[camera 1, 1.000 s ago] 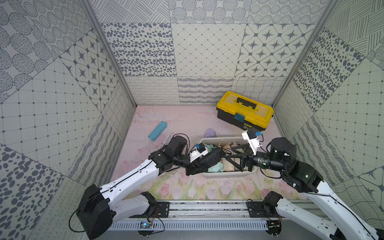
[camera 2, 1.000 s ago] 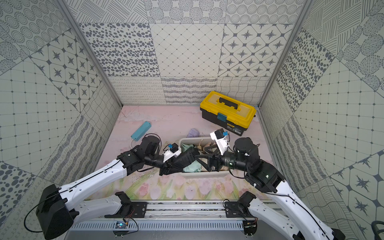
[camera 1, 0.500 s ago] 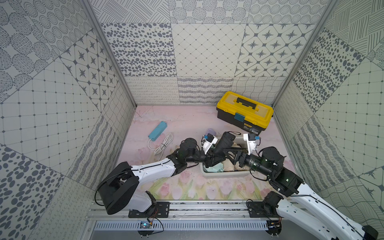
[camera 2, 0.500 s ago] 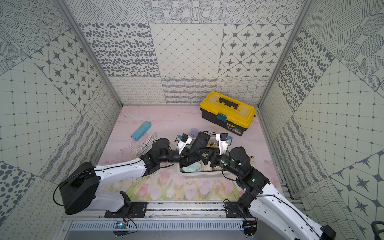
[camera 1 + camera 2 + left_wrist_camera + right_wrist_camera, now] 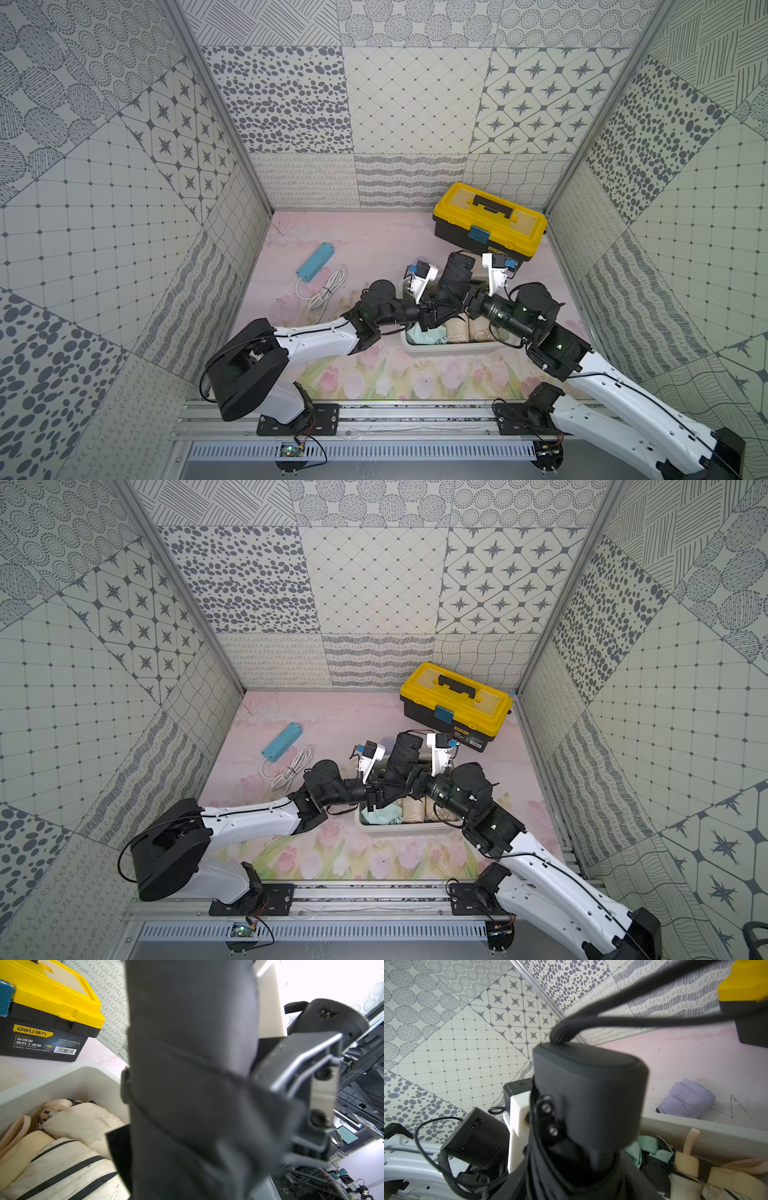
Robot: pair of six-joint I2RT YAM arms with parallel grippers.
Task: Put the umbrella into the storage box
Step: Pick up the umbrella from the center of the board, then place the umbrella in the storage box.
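Umbrella (image 5: 456, 274), black and folded, in matte pleated fabric, sits clamped in the left claw (image 5: 432, 314). A black finger (image 5: 548, 1118) of that claw, with two screw heads, lies flat on the umbrella's side. The right claw (image 5: 464, 305) presses up to the same lower stretch from the right; whether it grips I cannot tell.

The umbrella leans up toward the far side, its blunt rounded handle cap (image 5: 589, 1088) uppermost and a black cord loop (image 5: 623, 1020) trailing off it. It hangs above the middle of the storage box (image 5: 451, 349), its lower end hidden behind the claws.

The storage box is a smooth white plastic tub with rounded corners and a thick rim, standing on the pink flower-printed table (image 5: 374, 245). Inside lie soft rolled cream umbrellas (image 5: 68, 1155) with black stripes and a mint-green umbrella (image 5: 424, 334). Just beyond the far rim a lilac umbrella (image 5: 685, 1099) lies folded on the table.

Farther right stands a hard black toolbox (image 5: 490, 222) with a yellow lid. Well to the left lie a blue power strip (image 5: 316, 262) and its coiled white cable (image 5: 326, 286).
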